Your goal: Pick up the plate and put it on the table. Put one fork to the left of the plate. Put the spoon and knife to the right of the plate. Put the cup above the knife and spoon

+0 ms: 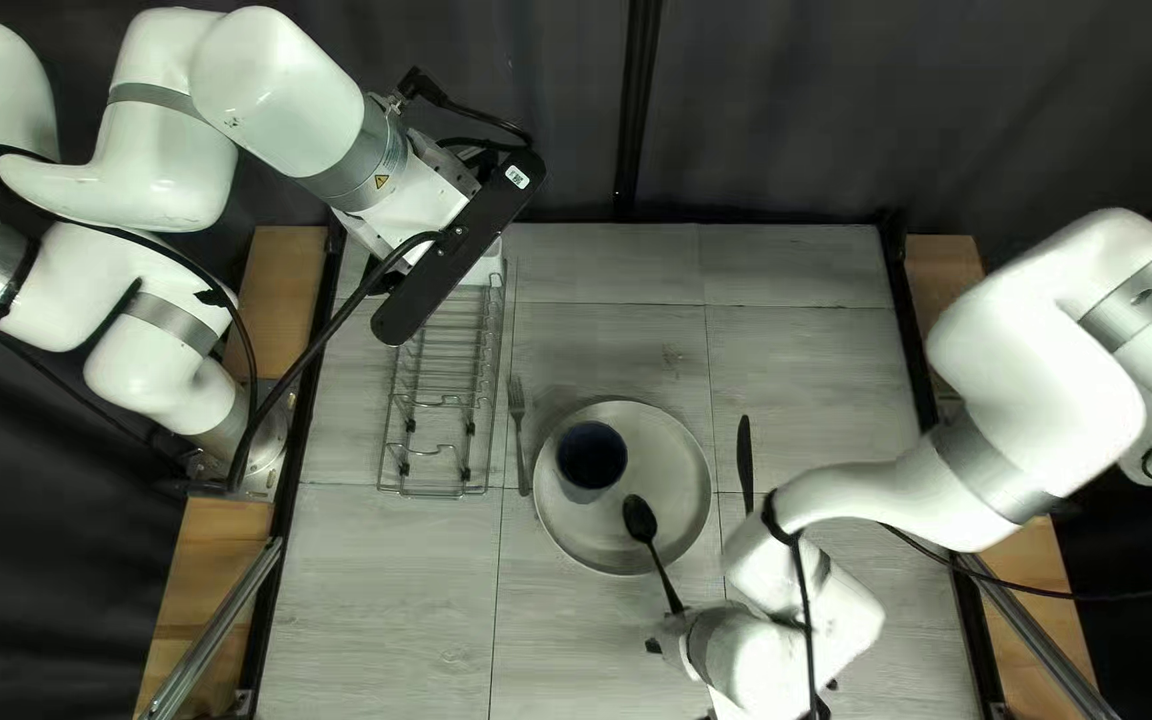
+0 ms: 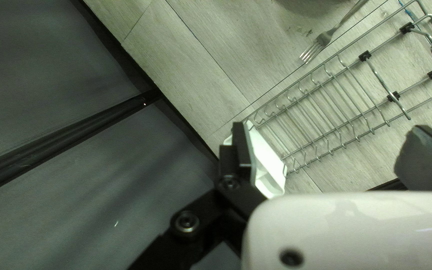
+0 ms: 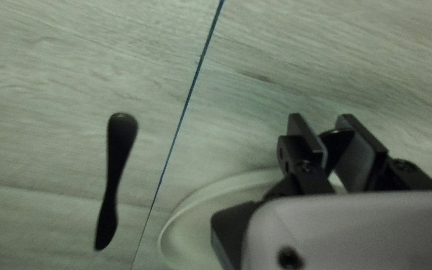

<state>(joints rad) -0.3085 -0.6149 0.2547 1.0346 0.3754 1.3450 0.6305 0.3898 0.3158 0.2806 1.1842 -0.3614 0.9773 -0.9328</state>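
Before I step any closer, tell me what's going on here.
My right gripper holds the spoon by its handle, partly over the plate. The cup sits on the plate, not yet above the knife, which lies to the plate's right. The fork lies to its left. My left gripper hangs open and empty near the rack.

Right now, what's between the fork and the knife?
The plate, with the cup on it and the spoon partly over it; see the top left view.
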